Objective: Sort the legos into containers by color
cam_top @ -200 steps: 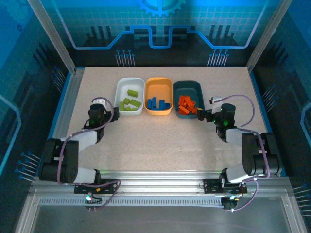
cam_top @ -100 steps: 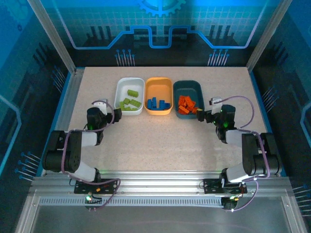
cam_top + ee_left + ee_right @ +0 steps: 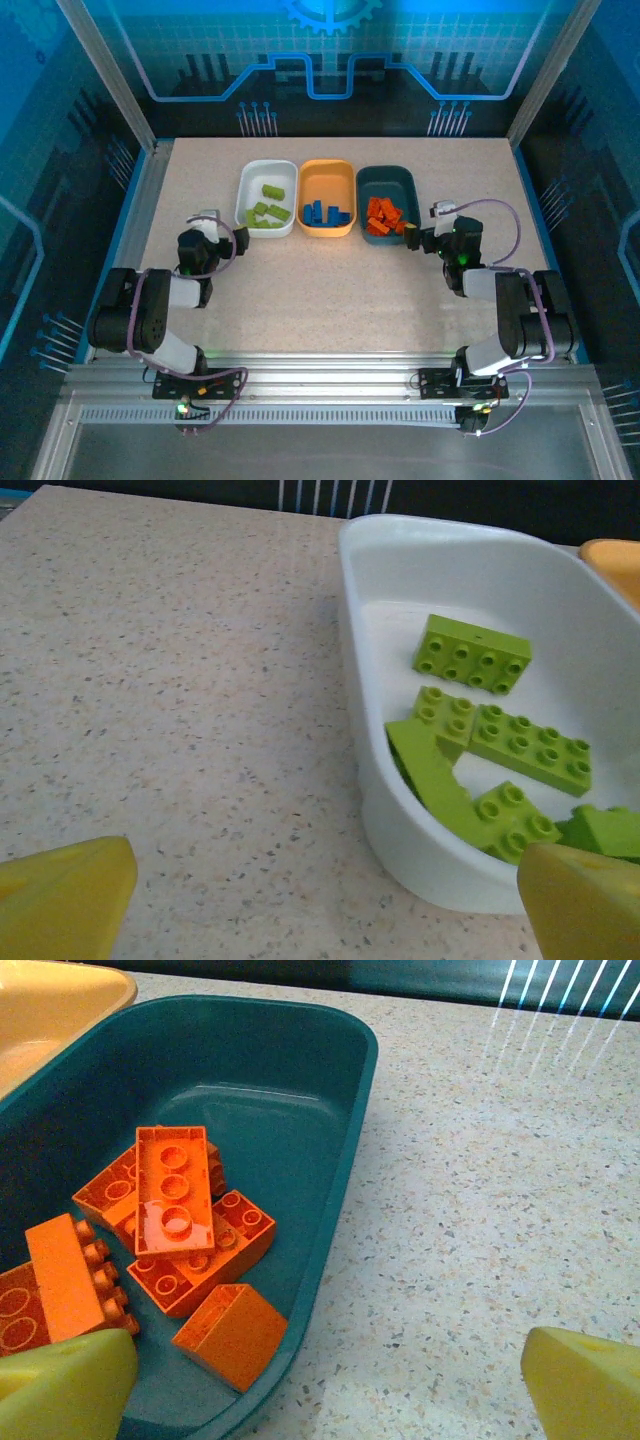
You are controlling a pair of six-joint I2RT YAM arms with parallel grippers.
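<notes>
Three containers stand in a row at the back of the table. Several lime green legos (image 3: 265,211) (image 3: 471,656) lie in the white tray (image 3: 251,176) (image 3: 400,830). Several blue legos (image 3: 327,212) sit in the light orange tray (image 3: 327,179). Several orange legos (image 3: 383,217) (image 3: 171,1190) fill the dark teal tray (image 3: 392,180) (image 3: 340,1190). My left gripper (image 3: 207,224) (image 3: 330,905) is open and holds nothing, low over the table just left of the white tray's near corner. My right gripper (image 3: 419,238) (image 3: 325,1385) is open and holds nothing, at the teal tray's near right corner.
Bare speckled tabletop (image 3: 320,290) stretches between the trays and the arm bases. A metal frame with blue-lit panels (image 3: 330,80) walls the table at the back and sides. A corner of the light orange tray (image 3: 50,1000) (image 3: 615,560) shows in both wrist views.
My left gripper has turned a little but barely moved, and is still just left of the white tray. The right gripper has barely shifted. Both stay open.
</notes>
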